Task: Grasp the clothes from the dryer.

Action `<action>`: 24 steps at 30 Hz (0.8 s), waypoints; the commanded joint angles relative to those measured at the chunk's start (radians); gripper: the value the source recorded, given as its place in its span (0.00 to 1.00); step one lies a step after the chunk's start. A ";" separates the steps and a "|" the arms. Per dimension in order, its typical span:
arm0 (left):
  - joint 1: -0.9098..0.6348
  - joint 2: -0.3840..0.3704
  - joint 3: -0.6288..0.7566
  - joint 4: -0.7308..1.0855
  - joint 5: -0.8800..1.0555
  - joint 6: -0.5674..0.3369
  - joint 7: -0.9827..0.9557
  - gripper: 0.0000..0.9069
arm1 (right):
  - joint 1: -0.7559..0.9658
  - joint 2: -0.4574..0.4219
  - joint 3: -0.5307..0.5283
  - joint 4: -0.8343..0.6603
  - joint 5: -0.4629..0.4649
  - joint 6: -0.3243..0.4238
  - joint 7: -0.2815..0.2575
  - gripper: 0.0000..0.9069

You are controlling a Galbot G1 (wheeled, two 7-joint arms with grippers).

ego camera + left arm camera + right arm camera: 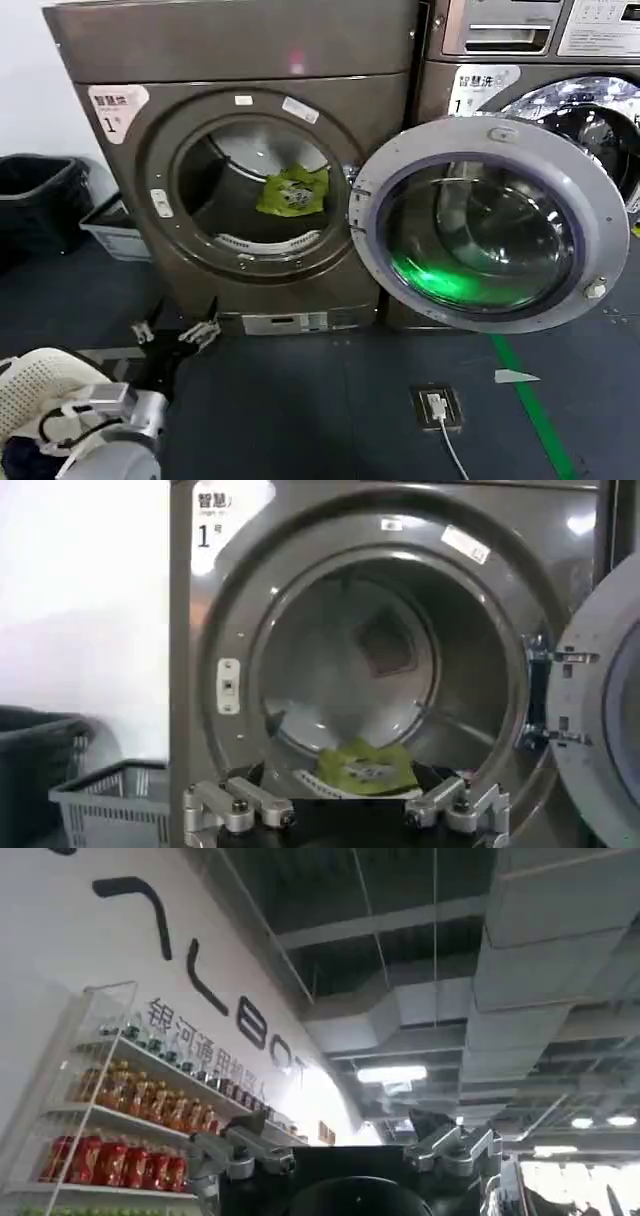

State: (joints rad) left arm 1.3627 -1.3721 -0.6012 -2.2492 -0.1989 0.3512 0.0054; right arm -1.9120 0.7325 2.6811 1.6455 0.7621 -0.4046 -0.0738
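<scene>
The dryer (240,60) is the brown-grey front-loader with a "1" sticker, and its round mouth stands open. Its grey-rimmed glass door (490,225) is swung out to the right. The clothes (293,192), a small lime-green piece with dark and white print, lie low in the drum near the front lip. My left gripper (172,331) hangs low in front of the dryer's base, below and left of the mouth. In the left wrist view this gripper (348,815) is open and empty, short of the clothes (365,767). My right gripper (345,1151) is open, points up at a ceiling and holds nothing.
A black bin (40,200) and a grey basket (115,232) stand left of the dryer. A second machine with a chrome drum (590,110) stands on the right, behind the open door. On the dark floor lie a socket with a cable (437,407) and a green tape line (530,400).
</scene>
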 commanded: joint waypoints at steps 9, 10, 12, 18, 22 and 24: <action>-0.015 -0.001 0.020 0.024 0.019 -0.007 0.008 1.00 | 0.002 -0.001 0.008 -0.016 0.010 0.024 0.001 1.00; -0.016 -0.002 0.022 0.025 0.023 -0.007 0.008 1.00 | 0.002 -0.001 0.008 -0.017 0.010 0.027 0.001 1.00; -0.019 -0.004 0.026 0.027 0.024 -0.007 0.008 1.00 | 0.001 -0.001 0.009 -0.016 0.010 0.031 -0.001 1.00; -0.026 -0.002 0.029 0.029 0.023 -0.007 0.011 1.00 | -0.001 0.001 0.007 -0.017 0.015 0.051 0.002 1.00; -0.027 0.003 0.030 0.030 0.022 -0.007 0.011 1.00 | -0.007 0.008 0.010 -0.016 0.019 0.059 -0.002 1.00; -0.026 0.006 0.028 0.030 0.020 -0.007 0.010 1.00 | -0.008 0.010 0.009 -0.011 0.022 0.060 -0.004 1.00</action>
State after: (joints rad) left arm 1.3360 -1.3703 -0.5716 -2.2207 -0.1785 0.3450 0.0162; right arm -1.9189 0.7414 2.6896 1.6333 0.7811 -0.3507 -0.0778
